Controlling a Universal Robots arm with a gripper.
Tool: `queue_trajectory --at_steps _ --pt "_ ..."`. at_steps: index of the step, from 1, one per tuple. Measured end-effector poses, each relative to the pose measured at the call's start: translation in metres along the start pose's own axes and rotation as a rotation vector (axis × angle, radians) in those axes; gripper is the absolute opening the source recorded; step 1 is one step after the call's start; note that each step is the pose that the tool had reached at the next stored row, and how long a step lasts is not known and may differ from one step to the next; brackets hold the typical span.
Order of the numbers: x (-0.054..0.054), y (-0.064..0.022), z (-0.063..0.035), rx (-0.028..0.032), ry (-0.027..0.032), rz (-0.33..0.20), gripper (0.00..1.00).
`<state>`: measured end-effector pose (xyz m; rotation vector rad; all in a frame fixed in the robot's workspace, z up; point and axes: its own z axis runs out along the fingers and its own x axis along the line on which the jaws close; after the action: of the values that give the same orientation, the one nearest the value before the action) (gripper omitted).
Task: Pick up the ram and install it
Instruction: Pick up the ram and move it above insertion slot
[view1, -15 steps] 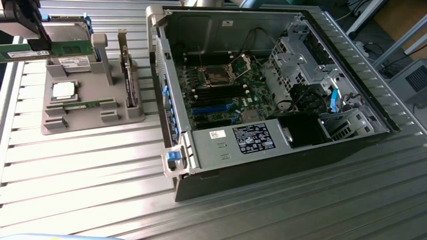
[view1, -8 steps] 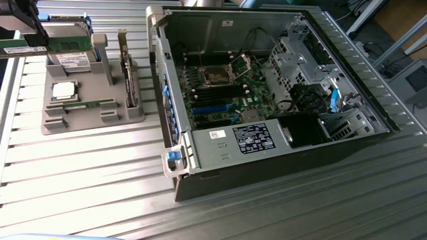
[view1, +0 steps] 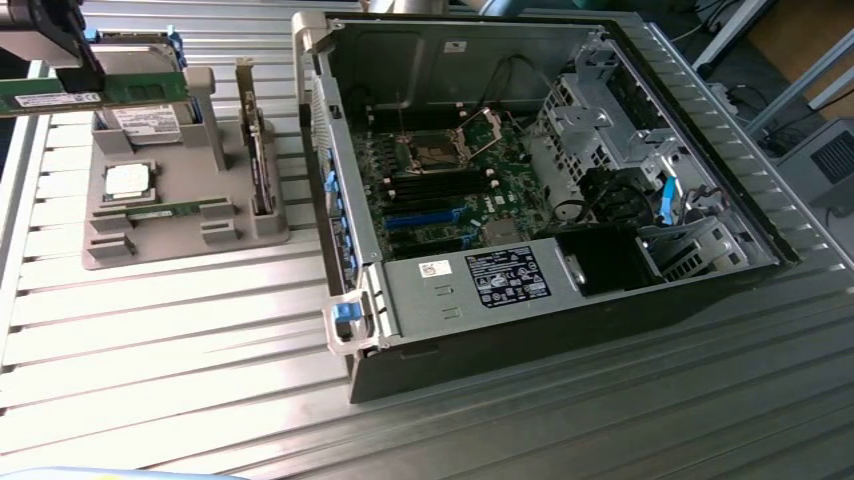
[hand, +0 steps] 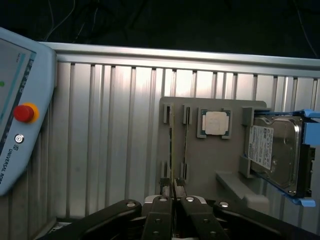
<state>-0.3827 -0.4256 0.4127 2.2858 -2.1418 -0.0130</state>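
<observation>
The gripper (view1: 91, 80) is clenched on the ram (view1: 144, 87). It holds the green stick roughly level, by its middle, above the far end of the grey parts holder (view1: 187, 243) at the exterior view's far left. In the wrist view the fingers (hand: 162, 200) are pinched together over the holder's slots. The pick-up half of the job looks done and the install is not yet begun: the stick hangs well apart from the open computer case (view1: 316, 130) on the exterior view's right.

Nearest the camera runs the ribbed aluminium table (view1: 160, 380). The case lies on its side with the panel off and the power supply (view1: 507, 278) at its near end. Beyond that sits the motherboard (view1: 467, 185), with a row of dark memory slots (view1: 416, 187) and the processor socket (view1: 435, 150) just past them.

On the exterior view's left, the holder carries a silver processor chip (view1: 130, 180), another green stick (view1: 171, 211) low in a slot, an expansion card (view1: 254, 150) standing on edge, and a hard drive (view1: 140, 120) at its far end. A teach pendant (hand: 20, 150) with a red stop button (hand: 23, 112) lies on the table, apart from the holder.

By the look of it, seating the stick calls for clearing the case's near wall and turning the ram to run along the slots. It then has to go in contacts down and be pressed in squarely, without tilting, between the cables and the drive cage that crowd the board.
</observation>
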Motion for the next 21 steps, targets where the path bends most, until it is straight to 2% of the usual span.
queue_trajectory --at_steps 5,9,15,21 --pt "0.001 -0.0108 -0.0001 -0.0001 0.0025 0.000 0.13" --pt "0.002 -0.0305 -0.0003 -0.0002 0.0033 0.000 0.13" --pt "0.003 -0.0492 -0.0006 -0.0003 0.0049 0.000 0.13" --pt "0.005 -0.0761 -0.0008 -0.0004 0.0091 0.000 0.13"
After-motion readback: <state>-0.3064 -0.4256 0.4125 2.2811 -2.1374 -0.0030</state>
